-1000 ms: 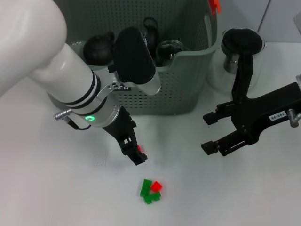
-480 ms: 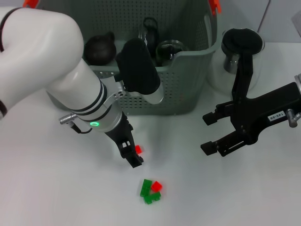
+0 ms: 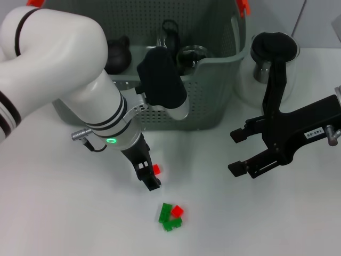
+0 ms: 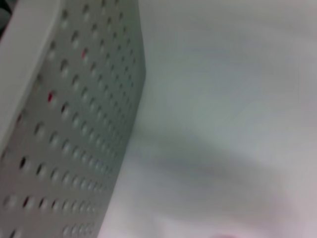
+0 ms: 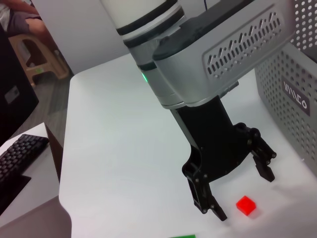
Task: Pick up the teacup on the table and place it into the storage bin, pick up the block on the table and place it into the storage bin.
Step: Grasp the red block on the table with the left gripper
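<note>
A small red block point(image 3: 156, 169) lies on the white table in front of the storage bin point(image 3: 213, 74). My left gripper point(image 3: 151, 176) hangs right over it, open, with its black fingers point(image 5: 210, 203) either side of the block point(image 5: 246, 205) and not closed on it. A clear glass cup point(image 3: 192, 56), the teacup as far as I can tell, sits inside the bin beside a dark round pot point(image 3: 118, 52). My right gripper point(image 3: 234, 151) hovers open and empty over the table to the right.
A cluster of green and red blocks point(image 3: 170, 216) lies near the table's front edge. A glass jug with a black lid point(image 3: 274, 58) stands right of the bin. The bin's perforated wall point(image 4: 74, 124) is close to the left wrist.
The left arm has swung a little to the right and the gripper has settled closer around the red block, which now shows more fully. The right arm has not moved.
</note>
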You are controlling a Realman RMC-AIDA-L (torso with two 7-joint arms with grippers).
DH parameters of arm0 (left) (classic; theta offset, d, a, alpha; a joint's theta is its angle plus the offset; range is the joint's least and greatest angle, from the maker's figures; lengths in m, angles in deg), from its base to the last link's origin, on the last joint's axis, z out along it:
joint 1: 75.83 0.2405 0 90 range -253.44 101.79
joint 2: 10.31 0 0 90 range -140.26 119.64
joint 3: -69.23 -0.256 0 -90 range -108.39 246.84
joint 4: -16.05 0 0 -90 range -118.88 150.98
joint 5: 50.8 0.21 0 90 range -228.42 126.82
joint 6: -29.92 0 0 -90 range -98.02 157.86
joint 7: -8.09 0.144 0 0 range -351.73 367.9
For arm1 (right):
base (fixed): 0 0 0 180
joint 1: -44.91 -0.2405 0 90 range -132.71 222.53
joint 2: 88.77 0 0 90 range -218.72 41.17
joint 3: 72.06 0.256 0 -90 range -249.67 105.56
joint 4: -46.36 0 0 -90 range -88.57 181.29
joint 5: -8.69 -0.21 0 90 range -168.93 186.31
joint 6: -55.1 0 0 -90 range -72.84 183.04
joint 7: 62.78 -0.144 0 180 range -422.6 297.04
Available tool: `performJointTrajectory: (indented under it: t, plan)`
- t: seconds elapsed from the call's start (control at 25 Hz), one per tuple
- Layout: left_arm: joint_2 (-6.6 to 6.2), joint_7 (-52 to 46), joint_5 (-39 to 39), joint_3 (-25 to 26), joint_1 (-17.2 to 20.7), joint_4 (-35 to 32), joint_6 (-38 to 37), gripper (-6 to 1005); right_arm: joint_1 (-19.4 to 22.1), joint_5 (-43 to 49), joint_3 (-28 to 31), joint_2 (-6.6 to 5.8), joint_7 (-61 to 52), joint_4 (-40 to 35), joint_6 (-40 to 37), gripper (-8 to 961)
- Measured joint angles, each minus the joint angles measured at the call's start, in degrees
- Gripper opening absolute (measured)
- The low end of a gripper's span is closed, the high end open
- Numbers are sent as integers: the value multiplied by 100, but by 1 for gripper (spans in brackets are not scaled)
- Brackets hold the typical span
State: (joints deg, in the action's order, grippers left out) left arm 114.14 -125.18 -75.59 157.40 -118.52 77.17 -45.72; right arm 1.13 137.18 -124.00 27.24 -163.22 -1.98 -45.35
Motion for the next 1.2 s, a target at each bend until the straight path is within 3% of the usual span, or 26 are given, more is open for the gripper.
performJointTrajectory:
  t: [0.12, 0.68, 1.2]
  plan:
    - [0, -2, 1, -16, -42, -39, -17, 924, 1, 1, 0, 0, 8, 0, 0, 946]
    - [11, -25, 0, -21, -285, -349, 14, 626, 10, 0, 0, 0, 37, 0, 18, 946]
    - [17, -148, 0, -167, -329, -408, 29, 571, 10, -8, 0, 0, 43, 0, 17, 946]
